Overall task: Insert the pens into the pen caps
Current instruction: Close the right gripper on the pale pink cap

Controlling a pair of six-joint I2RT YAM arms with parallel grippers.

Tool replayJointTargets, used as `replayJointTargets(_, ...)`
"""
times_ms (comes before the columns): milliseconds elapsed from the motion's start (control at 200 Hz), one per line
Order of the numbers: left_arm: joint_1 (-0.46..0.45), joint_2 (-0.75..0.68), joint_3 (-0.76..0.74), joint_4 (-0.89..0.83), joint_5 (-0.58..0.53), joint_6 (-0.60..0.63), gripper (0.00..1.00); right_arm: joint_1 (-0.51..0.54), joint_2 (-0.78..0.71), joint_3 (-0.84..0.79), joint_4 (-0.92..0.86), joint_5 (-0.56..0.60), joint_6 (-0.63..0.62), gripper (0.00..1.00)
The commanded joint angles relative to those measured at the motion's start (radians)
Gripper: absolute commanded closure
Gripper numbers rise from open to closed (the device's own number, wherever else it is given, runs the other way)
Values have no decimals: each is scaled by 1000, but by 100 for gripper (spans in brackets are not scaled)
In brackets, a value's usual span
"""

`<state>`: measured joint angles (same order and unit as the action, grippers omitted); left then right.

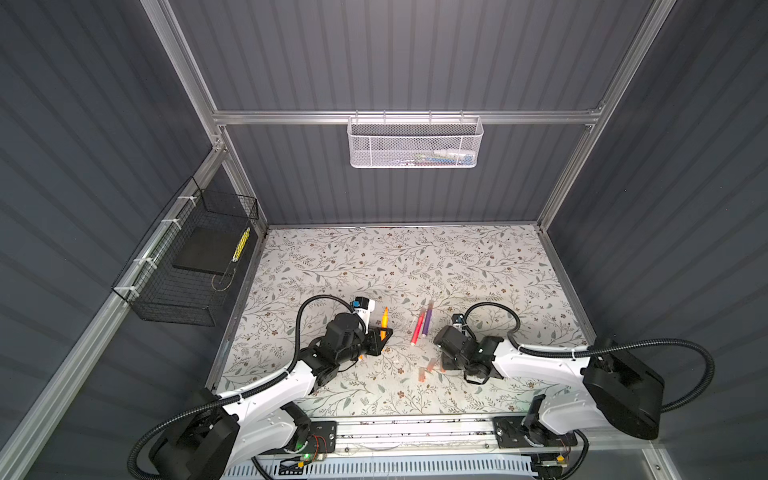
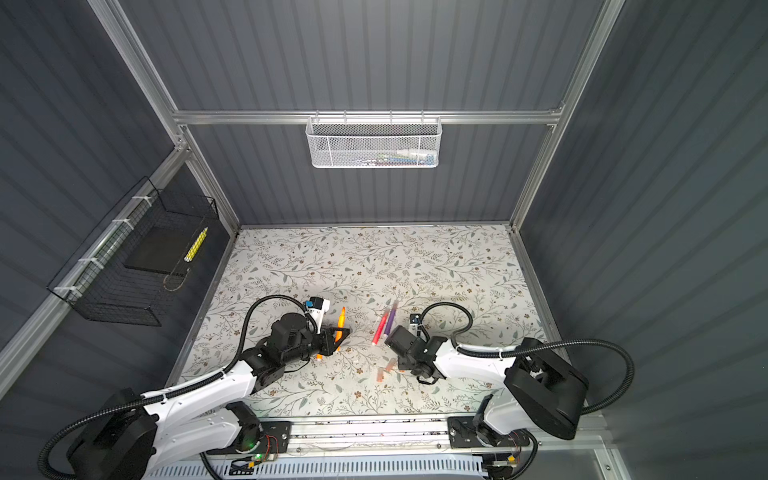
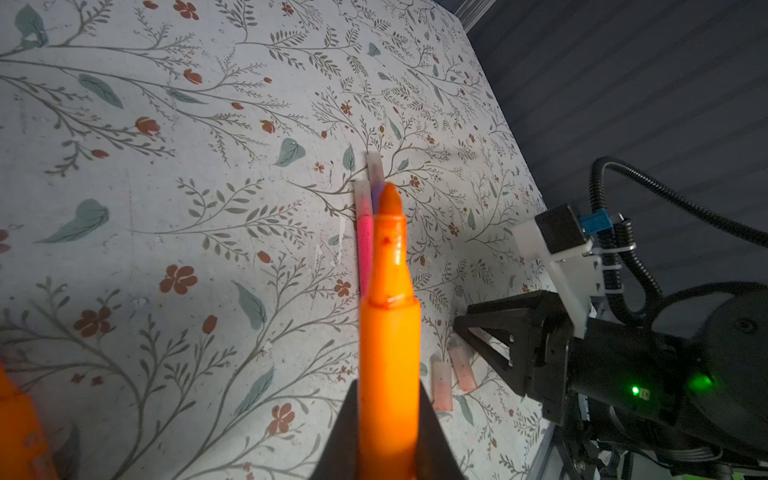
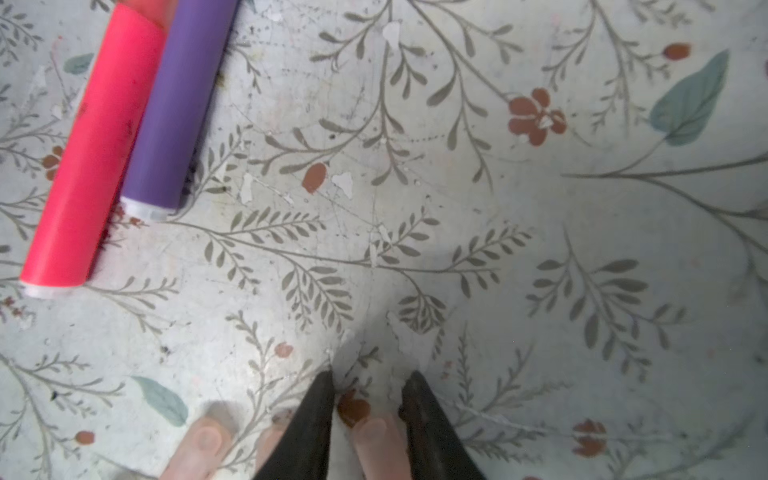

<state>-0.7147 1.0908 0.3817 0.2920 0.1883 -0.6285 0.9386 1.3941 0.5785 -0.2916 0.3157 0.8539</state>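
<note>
Both top views: L pincer (image 1: 382,332) is clamped on an orange pen (image 1: 384,318), left of centre on the floral surface (image 1: 457,266). Pen's long axis runs near-to-far, w/ the tip at the far end. Pink pen (image 1: 416,332) & purple pen (image 1: 426,322) lie touching, just right of it on roughly the same axis. R pincer (image 1: 445,365) is low over the surface, nearer than those two; its jaws are hidden under the wrist here. Two loose pen caps (image 1: 427,370) sit just left of it.

L wrist view: orange pen is gripped at the barrel, tip bare. Pink & purple pens have clear caps on their far ends, so both look done.

R wrist view: jaws stand narrowly apart, straddling a third cap (image 4: 374,436). A sliver of surface shows between it & one jaw, so prob. not clamped yet. Cap's long axis runs along the jaws, not across. Other caps lie just beside.

Judgement: the cap lies right of & nearer than the orange tip, and the R arm is closer to it. Once lifted, its open end must face that tip.
</note>
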Motion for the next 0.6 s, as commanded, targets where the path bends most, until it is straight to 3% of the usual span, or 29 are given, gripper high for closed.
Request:
replayJointTargets(0, -6, -2, 16, 19, 11, 26, 100, 5, -3, -32, -68, -59, -7, 68)
replayJointTargets(325, -6, 3, 14, 25, 9, 23, 100, 23, -55, -60, -113, -53, 4, 68)
replayJointTargets(595, -6, 6, 12, 31, 14, 18, 100, 23, 11, -50, -102, -34, 12, 75)
